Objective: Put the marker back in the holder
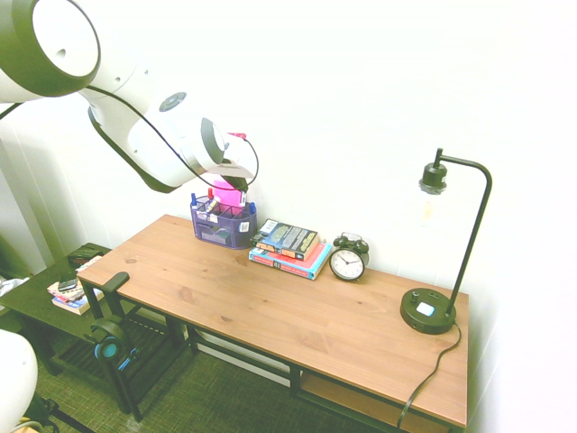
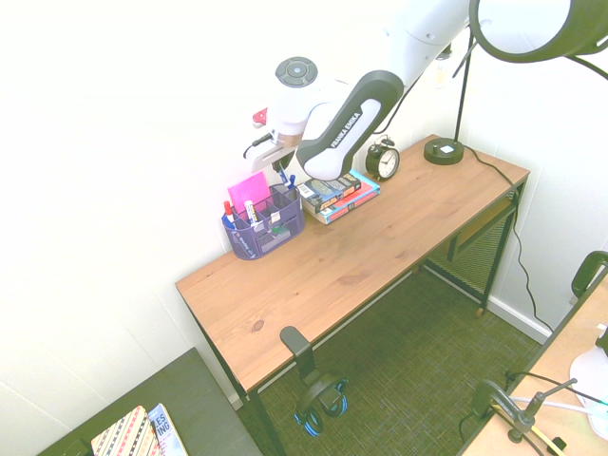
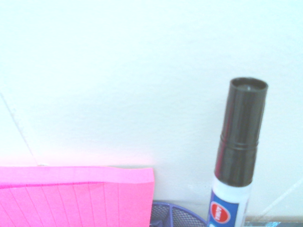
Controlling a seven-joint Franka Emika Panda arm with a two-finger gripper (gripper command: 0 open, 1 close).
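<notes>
And the claw (image 2: 280, 167) is closed tight around the marker (image 3: 235, 156)! Black cap showing in the wrist view, the marker sits between the fingers, right above the purple mesh holder (image 2: 269, 235), beside the pink notes (image 3: 80, 198).

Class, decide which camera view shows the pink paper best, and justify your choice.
The second exterior view: the pink paper stands clear of the gripper. In the first exterior view the gripper overlaps it; the wrist view crops it.
</notes>
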